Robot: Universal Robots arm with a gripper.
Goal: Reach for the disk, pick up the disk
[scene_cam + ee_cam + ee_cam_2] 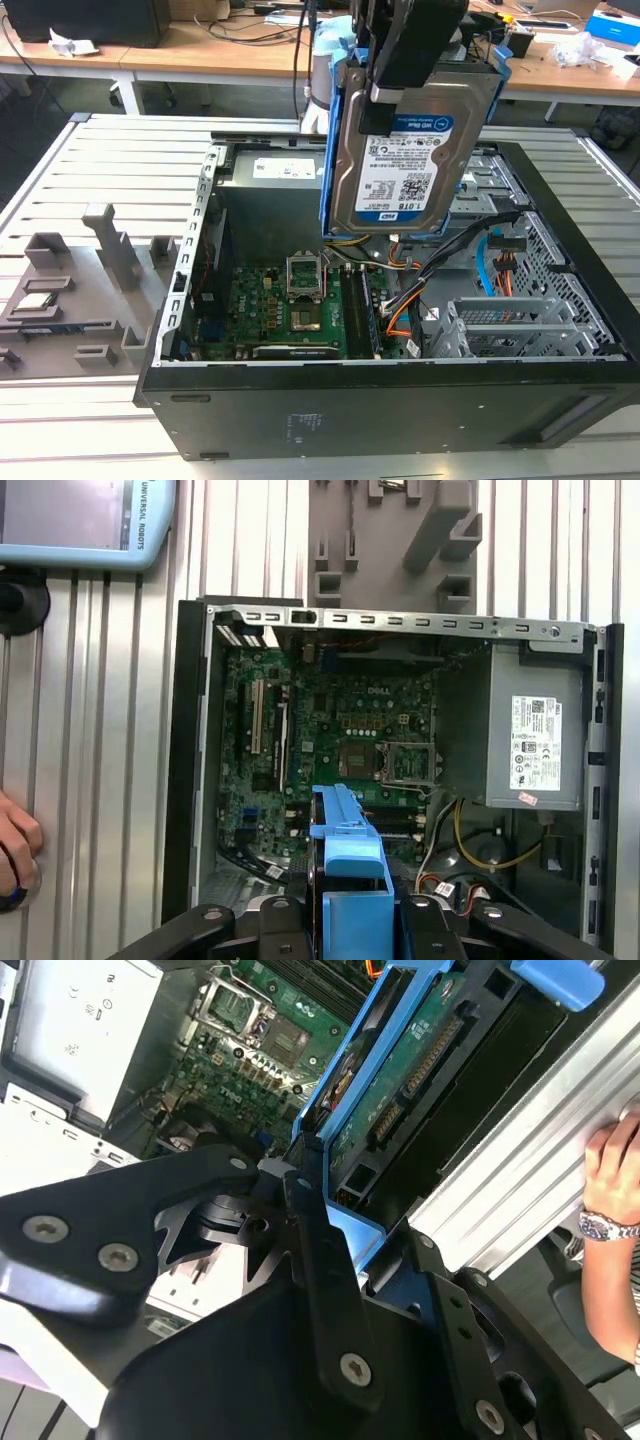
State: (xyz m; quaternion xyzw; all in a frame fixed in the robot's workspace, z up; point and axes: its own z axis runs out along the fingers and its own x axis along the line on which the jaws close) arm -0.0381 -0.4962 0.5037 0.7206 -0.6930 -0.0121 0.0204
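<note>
One disk (405, 150) hangs upright in one gripper (405, 60), whose fingers are clamped on its top edge, lifted clear above the one open computer case (400, 400). Beyond the disk, inside the case, sits one power-supply box (275, 168).

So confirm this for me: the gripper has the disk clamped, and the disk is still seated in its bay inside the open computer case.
Not quite. The gripper does have the disk clamped, but the disk is not seated in a bay: the exterior view shows it hanging upright in the air above the open computer case, clear of the motherboard below.
</note>
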